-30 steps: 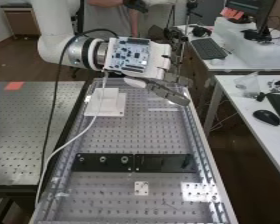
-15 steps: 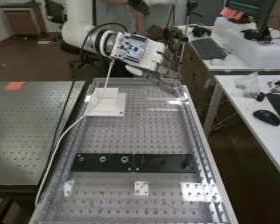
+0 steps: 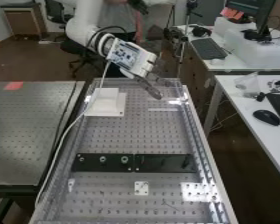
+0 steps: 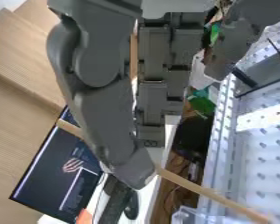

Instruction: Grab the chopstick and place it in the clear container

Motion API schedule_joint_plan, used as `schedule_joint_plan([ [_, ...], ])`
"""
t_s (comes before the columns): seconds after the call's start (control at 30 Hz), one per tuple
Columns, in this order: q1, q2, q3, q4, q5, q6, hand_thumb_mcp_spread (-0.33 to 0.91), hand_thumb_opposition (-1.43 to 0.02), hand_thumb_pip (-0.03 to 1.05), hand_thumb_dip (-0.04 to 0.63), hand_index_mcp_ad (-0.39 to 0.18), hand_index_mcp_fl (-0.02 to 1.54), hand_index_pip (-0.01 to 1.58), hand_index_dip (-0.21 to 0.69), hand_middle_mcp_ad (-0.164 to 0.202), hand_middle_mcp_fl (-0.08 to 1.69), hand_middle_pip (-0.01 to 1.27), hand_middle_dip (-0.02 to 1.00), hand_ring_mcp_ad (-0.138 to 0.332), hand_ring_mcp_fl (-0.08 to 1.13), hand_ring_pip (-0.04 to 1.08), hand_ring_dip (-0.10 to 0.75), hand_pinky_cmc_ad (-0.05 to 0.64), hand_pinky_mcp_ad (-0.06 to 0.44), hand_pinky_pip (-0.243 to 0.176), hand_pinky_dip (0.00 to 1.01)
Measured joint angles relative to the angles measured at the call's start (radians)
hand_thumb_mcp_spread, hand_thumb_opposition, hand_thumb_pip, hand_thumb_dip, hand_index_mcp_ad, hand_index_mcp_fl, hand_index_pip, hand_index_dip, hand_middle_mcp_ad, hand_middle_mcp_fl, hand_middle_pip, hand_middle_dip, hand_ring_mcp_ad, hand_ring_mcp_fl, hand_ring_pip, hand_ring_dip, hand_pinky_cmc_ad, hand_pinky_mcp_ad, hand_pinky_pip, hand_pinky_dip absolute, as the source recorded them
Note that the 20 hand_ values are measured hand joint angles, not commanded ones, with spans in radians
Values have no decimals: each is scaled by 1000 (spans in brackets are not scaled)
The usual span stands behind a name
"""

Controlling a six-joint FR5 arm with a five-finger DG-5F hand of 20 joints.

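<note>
The hand [image 3: 149,88] is positioned over the far end of the perforated table [image 3: 150,130] in the high view, with its fingers directed nearly level, to the right and toward the camera. The arm [image 3: 86,25] is extended from the upper left, and a circuit board [image 3: 126,55] is mounted on the back of the hand.

In the wrist view, the chopstick [image 4: 210,194] is clamped in the hand, near the fingertips. The shaft is partly covered by one large grey digit, and a length is exposed on each side of it. The chopstick is held at a slant and is seen across a dark screen [image 4: 54,172] on one side and the edge of the perforated table on the other.

A stepped white block [image 3: 105,104] is located on the table, near its far end. A black plate [image 3: 134,169] is laid crosswise nearer the camera, and a small white plate [image 3: 141,188] is located just beyond its near edge, toward the camera. A white cable [image 3: 74,125] is routed from the arm down along the table's left side.

A clear object [image 3: 246,86] is placed on the white desk [image 3: 247,130] at the right; whether it is the container cannot be told.
</note>
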Motion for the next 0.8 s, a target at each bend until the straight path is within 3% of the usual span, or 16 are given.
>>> schedule_joint_plan([
  [0.13,17,-3,8,5,-21,-25,787,-1122,468,304,-80,1292,358,337,61,1361,169,611,-5,667,120,463,461,265,14,154],
  [0.33,28,-6,21,35,-123,-101,787,-1122,468,304,-80,1302,342,347,75,1360,169,611,-5,667,119,459,461,265,16,154],
  [0.53,30,-23,49,13,-191,-165,787,-1126,468,304,-80,1302,342,347,75,1377,169,607,-9,667,119,461,464,264,19,154],
  [0.8,13,-49,68,-41,-214,-178,785,-1124,468,304,-80,1302,342,347,75,1377,169,607,-5,667,119,457,464,264,19,154],
])
